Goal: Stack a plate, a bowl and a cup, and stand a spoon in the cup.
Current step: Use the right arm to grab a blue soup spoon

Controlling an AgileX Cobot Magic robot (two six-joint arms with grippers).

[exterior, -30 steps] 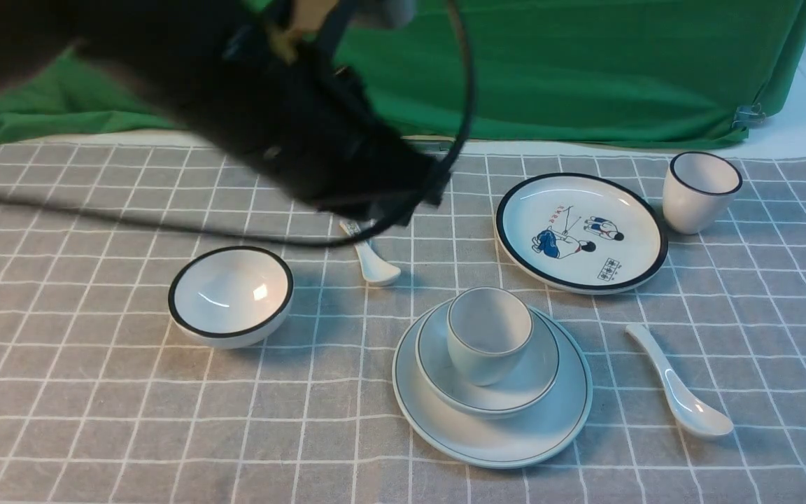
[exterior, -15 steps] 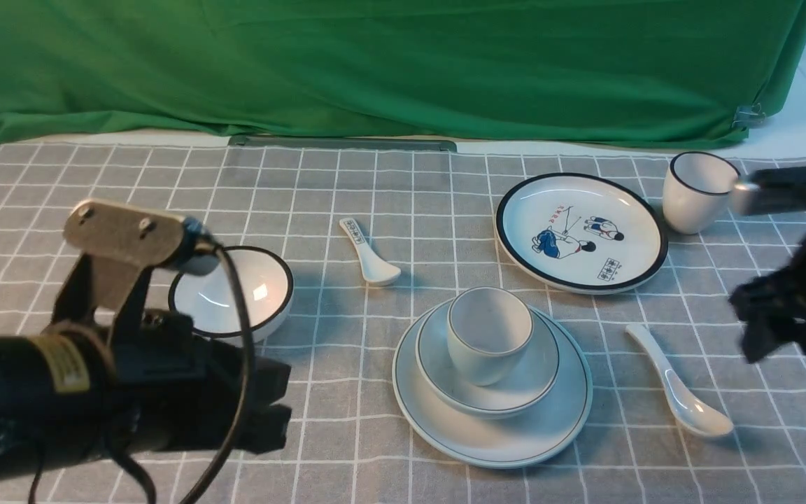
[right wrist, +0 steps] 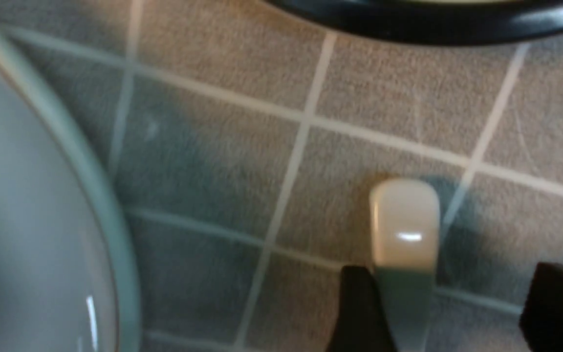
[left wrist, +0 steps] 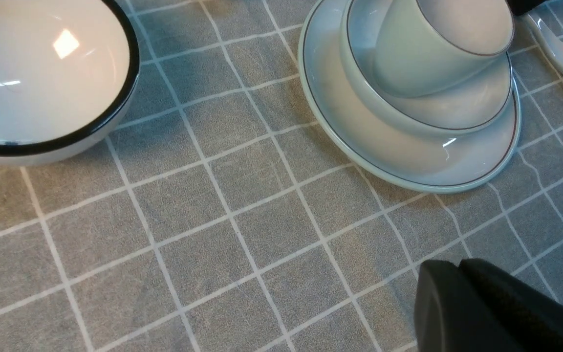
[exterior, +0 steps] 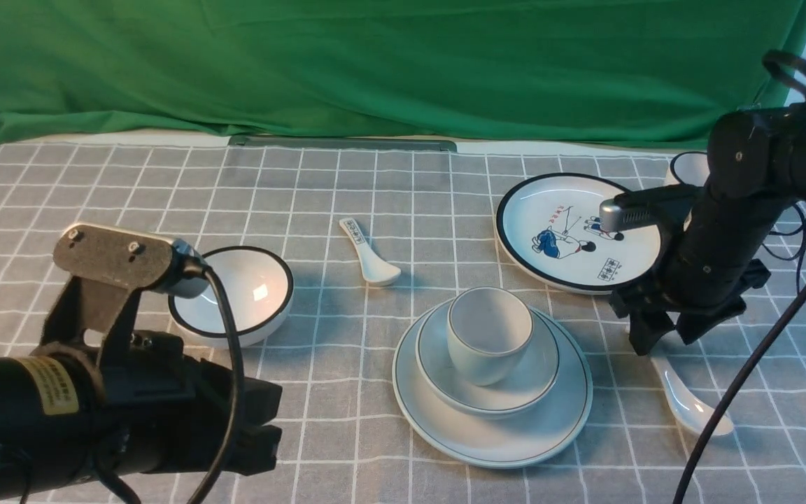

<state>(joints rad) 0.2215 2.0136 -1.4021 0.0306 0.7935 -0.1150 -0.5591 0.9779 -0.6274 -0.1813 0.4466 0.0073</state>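
Note:
The pale plate (exterior: 487, 442) sits front centre with the bowl (exterior: 523, 388) on it and the cup (exterior: 488, 334) upright in the bowl. In the left wrist view the plate (left wrist: 359, 142), bowl (left wrist: 462, 110) and cup (left wrist: 423, 58) show the same stack. The plain white spoon (exterior: 691, 411) lies flat on the cloth right of the stack. My right gripper (exterior: 663, 341) is low over the spoon's handle. In the right wrist view my right gripper (right wrist: 452, 274) stands open with the spoon handle (right wrist: 403, 230) between its fingers, close to one of them. My left gripper (left wrist: 457, 266) is shut and empty over bare cloth at the front left.
A black-rimmed bowl (exterior: 231, 294) stands left, beside my left arm. A short printed spoon (exterior: 369, 257) lies behind the stack. The cartoon plate (exterior: 564, 210) and a black-rimmed cup (exterior: 688, 168) sit behind my right arm. Green cloth (exterior: 403, 63) hangs at the back.
My left arm swung from over the table's middle down to the front left. My right arm came in from the right, opened its jaws and dropped over the spoon's handle.

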